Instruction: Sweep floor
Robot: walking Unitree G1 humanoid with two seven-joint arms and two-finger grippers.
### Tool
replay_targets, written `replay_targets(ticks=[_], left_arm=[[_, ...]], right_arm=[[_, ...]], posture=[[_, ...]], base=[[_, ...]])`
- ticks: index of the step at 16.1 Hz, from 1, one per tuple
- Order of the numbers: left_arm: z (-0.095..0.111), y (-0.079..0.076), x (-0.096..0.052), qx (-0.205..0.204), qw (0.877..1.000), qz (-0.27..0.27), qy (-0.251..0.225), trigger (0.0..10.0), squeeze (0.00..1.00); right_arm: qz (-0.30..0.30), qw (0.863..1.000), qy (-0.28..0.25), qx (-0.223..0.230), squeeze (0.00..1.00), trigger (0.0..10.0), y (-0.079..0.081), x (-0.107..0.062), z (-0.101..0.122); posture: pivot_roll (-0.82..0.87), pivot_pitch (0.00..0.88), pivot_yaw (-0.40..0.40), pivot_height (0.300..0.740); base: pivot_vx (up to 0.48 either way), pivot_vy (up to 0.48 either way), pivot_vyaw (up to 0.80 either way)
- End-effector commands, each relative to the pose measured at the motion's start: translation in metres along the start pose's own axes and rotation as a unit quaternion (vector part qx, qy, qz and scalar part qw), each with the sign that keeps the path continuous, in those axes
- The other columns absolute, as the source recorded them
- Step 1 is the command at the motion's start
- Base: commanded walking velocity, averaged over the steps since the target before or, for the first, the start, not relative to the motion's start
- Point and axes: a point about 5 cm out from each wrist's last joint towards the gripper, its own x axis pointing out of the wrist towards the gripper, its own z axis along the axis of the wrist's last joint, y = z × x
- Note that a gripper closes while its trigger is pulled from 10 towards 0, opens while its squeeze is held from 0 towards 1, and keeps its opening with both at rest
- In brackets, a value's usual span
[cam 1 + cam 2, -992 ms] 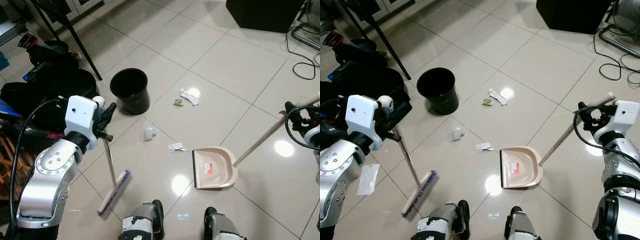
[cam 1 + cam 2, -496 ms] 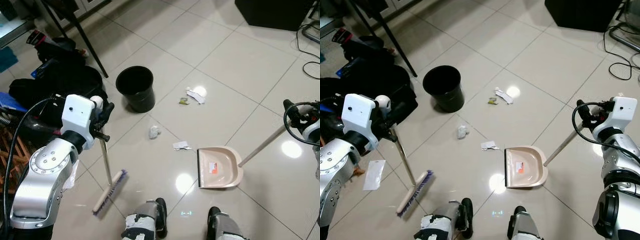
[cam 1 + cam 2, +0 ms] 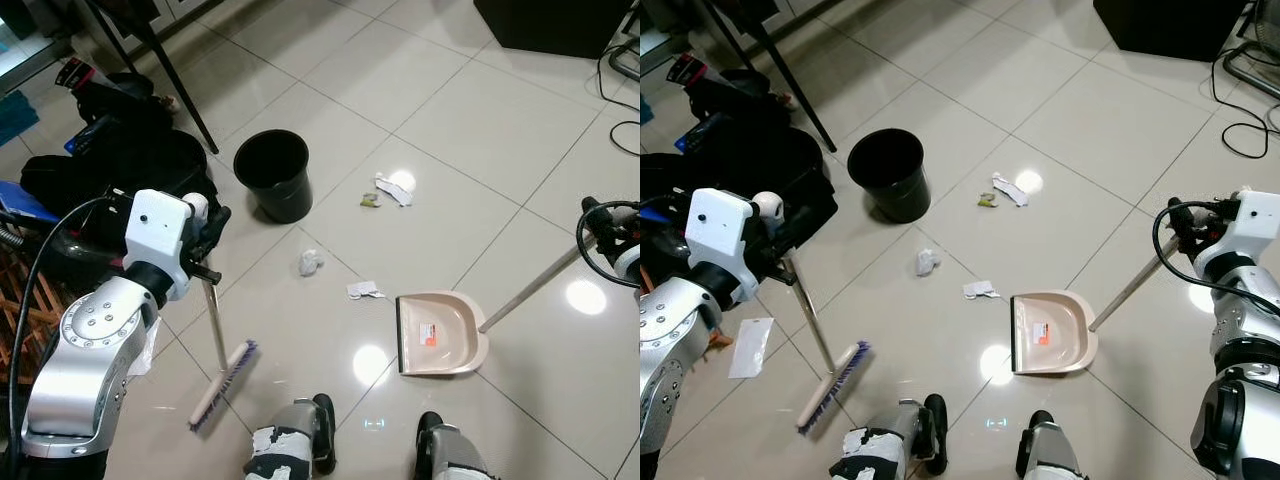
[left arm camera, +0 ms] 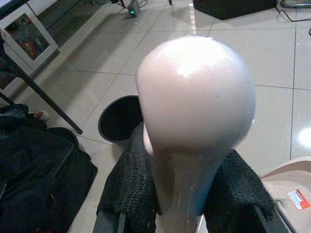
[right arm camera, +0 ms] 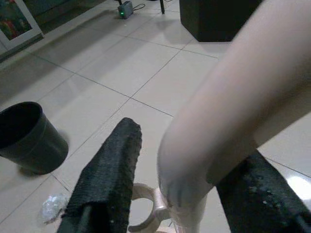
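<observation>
Open tile between broom head (image 3: 224, 384) and dustpan (image 3: 439, 333) | paper scraps (image 3: 363, 291) and crumpled wad (image 3: 309, 262) lie there | black bucket (image 3: 273, 174) stands beyond | black bags (image 3: 110, 170) crowd the robot's left | cables (image 3: 1240, 100) far right

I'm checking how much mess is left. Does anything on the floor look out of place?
Yes: paper scraps lie loose on the tiles, a crumpled wad, a scrap beside the dustpan and torn bits farther out, all outside the black bin. A flat plastic sleeve lies by the broom.
</observation>
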Motion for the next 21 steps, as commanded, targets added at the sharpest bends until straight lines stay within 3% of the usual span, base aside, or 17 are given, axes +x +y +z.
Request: replay_targets(ticks=[1, 4, 6, 12, 16, 18, 21], left_arm=[[0.004, 0.001, -0.003, 0.010, 1.000, 0.006, -0.003, 10.0, 0.00], [0.003, 0.000, -0.001, 0.006, 1.000, 0.003, -0.004, 10.0, 0.00], [0.003, 0.000, 0.000, 0.006, 1.000, 0.003, -0.005, 10.0, 0.00], [0.002, -0.002, 0.006, 0.000, 1.000, 0.006, -0.012, 10.0, 0.00], [-0.001, -0.010, 0.018, -0.017, 0.999, 0.017, -0.025, 10.0, 0.00], [-0.001, -0.017, 0.024, -0.030, 0.999, 0.013, -0.033, 10.0, 0.00], [-0.002, -0.025, 0.030, -0.030, 0.999, 0.001, -0.034, 10.0, 0.00]], right_arm=[[-0.009, 1.000, 0.013, 0.006, 0.00, 1.8, -0.005, -0.004, -0.004], [-0.014, 1.000, 0.021, 0.003, 0.00, 1.8, -0.009, -0.006, -0.006], [-0.016, 1.000, 0.020, 0.005, 0.00, 0.0, -0.010, -0.006, -0.005], [-0.028, 0.999, 0.015, 0.001, 0.00, 0.0, -0.007, -0.004, -0.005], [-0.123, 0.990, -0.012, -0.074, 0.00, 0.0, -0.010, 0.005, 0.018], [-0.142, 0.982, -0.048, -0.114, 0.00, 0.0, 0.007, 0.013, 0.035], [-0.160, 0.975, -0.058, -0.141, 0.00, 0.0, 0.024, 0.011, 0.029]], posture=[[0.24, 0.284, 0.182, 0.740], [0.23, 0.286, 0.185, 0.740], [0.23, 0.282, 0.186, 0.740], [0.19, 0.262, 0.171, 0.740], [0.08, 0.208, 0.112, 0.740], [0.03, 0.180, 0.095, 0.740], [-0.01, 0.138, 0.073, 0.740]], base=[[0.000, 0.000, 0.00], [0.000, 0.000, 0.00], [0.000, 0.000, 0.00], [0.000, 0.000, 0.00], [0.000, 0.000, 0.00], [0.000, 0.000, 0.00], [0.000, 0.000, 0.00]])
